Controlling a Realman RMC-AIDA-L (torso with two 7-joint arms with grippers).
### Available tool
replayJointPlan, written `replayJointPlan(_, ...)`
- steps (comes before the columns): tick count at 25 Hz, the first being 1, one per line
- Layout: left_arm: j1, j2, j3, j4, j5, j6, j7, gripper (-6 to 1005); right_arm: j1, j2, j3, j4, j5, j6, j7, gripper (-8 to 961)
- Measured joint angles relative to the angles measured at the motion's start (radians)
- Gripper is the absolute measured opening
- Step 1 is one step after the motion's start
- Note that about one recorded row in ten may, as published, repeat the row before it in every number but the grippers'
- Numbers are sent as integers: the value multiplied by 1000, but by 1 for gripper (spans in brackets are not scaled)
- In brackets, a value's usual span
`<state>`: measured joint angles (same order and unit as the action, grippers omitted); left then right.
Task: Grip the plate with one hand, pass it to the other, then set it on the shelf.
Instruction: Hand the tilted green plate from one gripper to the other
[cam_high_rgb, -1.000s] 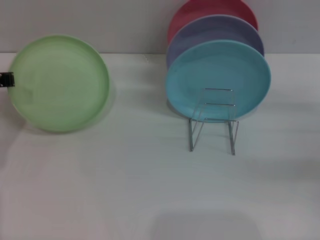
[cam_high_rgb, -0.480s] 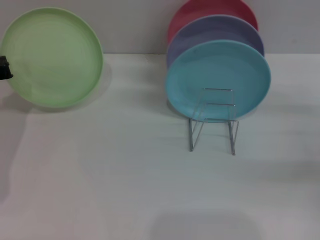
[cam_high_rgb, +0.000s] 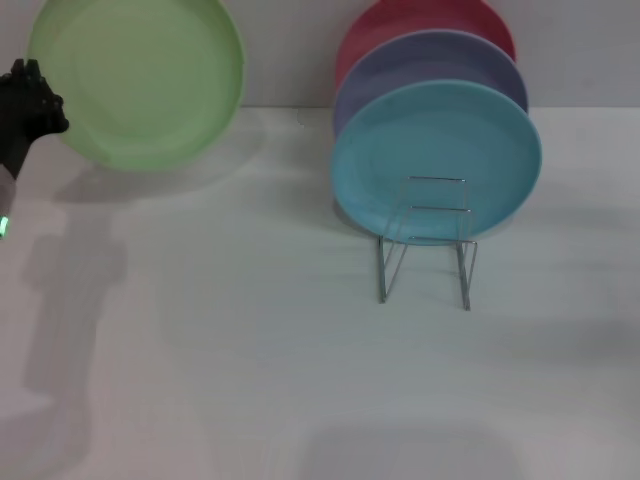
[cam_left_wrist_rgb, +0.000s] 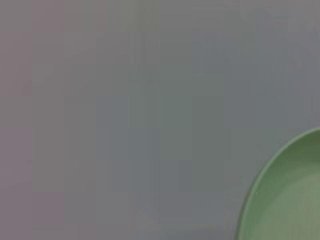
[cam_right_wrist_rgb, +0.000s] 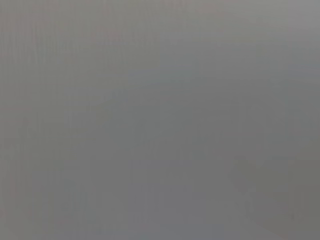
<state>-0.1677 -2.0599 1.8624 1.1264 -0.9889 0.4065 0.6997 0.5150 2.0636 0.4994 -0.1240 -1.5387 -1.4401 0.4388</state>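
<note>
1. The white table lies nearest, bare of any readable writing or label.
2. The wire shelf stands on it, right of centre.
3. Leaning on the shelf are a teal-blue plate, a lavender plate and a red plate, front to back.
4. Far left, the left gripper is clamped on the rim of the light green plate (matte, plain, round), held raised and tilted toward the camera above the table's back edge.

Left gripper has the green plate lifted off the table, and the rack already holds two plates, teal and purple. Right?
Not quite: the head view shows three plates on the rack: teal plate, purple plate and a red plate behind them. The left gripper does hold the green plate raised.
</note>
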Motion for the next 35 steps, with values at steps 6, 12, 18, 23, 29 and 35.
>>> replayJointPlan(6, 24, 0, 162, -146, 212, 312, -297, 30, 0, -1, 1, 0, 0, 14, 0, 656)
replayJointPlan(12, 82, -1, 202, -225, 336, 452, -483, 30, 0, -3, -8, -2, 0, 21, 0, 656)
replayJointPlan(18, 147, 1, 217, -237, 472, 470, -599, 30, 3, -6, -14, -5, 0, 34, -1, 656)
replayJointPlan(23, 149, -4, 244, -256, 506, 481, -625, 30, 8, -6, -16, -5, 0, 30, -2, 655)
replayJointPlan(29, 120, -10, 252, -288, 498, 483, -628, 29, 11, -9, -66, -5, 0, 29, -2, 655)
replayJointPlan(35, 82, -9, 243, -315, 477, 485, -627, 29, 7, -6, -139, -28, 0, 11, 3, 654)
